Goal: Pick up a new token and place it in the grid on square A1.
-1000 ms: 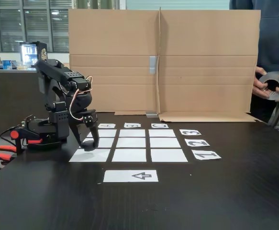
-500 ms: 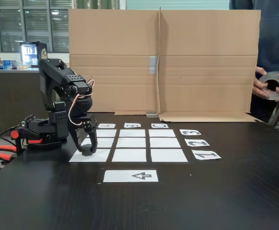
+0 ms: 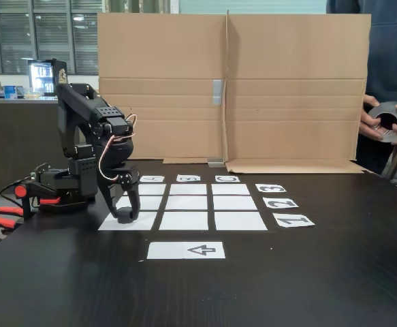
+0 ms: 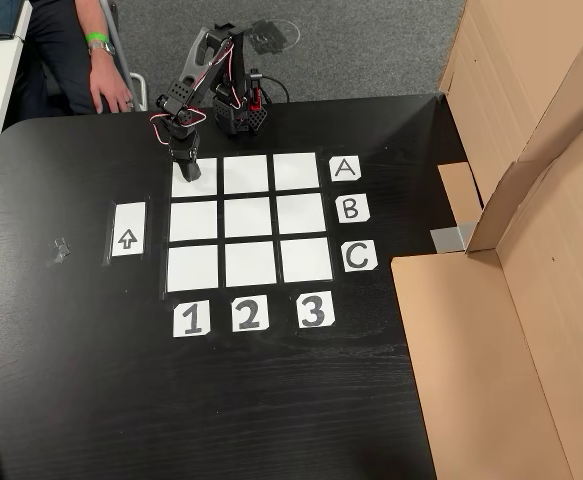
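Fixed view: gripper (image 3: 126, 216) tips down on square A1 (image 3: 144, 221), near-left corner of grid (image 3: 188, 203), token (image 3: 125, 217) apparently pinched between jaws, touching paper | other view: gripper (image 4: 193, 172) straight above top-left cell (image 4: 194, 180) in line with A and 1, token hidden under fingers; jaw gap unclear here.

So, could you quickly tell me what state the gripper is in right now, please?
Gripper: down over the corner square of the grid, apparently closed on a small dark token.
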`<state>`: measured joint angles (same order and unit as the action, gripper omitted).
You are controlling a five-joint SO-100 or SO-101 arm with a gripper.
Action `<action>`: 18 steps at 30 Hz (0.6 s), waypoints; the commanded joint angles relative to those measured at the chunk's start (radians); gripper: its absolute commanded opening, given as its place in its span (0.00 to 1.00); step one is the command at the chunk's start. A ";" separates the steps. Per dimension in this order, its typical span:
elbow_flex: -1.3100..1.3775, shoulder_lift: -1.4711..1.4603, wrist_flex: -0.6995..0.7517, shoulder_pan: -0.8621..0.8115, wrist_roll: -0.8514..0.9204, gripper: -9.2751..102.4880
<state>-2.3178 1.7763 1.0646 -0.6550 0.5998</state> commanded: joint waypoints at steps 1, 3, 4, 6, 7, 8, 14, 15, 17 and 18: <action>0.034 -0.002 -0.005 -0.014 -0.006 0.15; 0.034 -0.003 -0.005 -0.014 -0.006 0.15; 0.034 -0.003 -0.005 -0.014 -0.006 0.15; 0.034 -0.003 -0.003 -0.014 -0.006 0.15; 0.034 -0.005 -0.003 -0.014 -0.006 0.15; 0.034 -0.005 -0.003 -0.014 -0.006 0.15; 0.034 -0.006 -0.002 -0.015 -0.005 0.18; 0.034 -0.006 -0.002 -0.015 -0.005 0.20; 0.034 -0.006 0.000 -0.015 -0.002 0.21; 0.034 -0.006 0.002 -0.017 -0.002 0.22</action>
<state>-2.3178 1.7717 1.0661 -0.6642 0.5998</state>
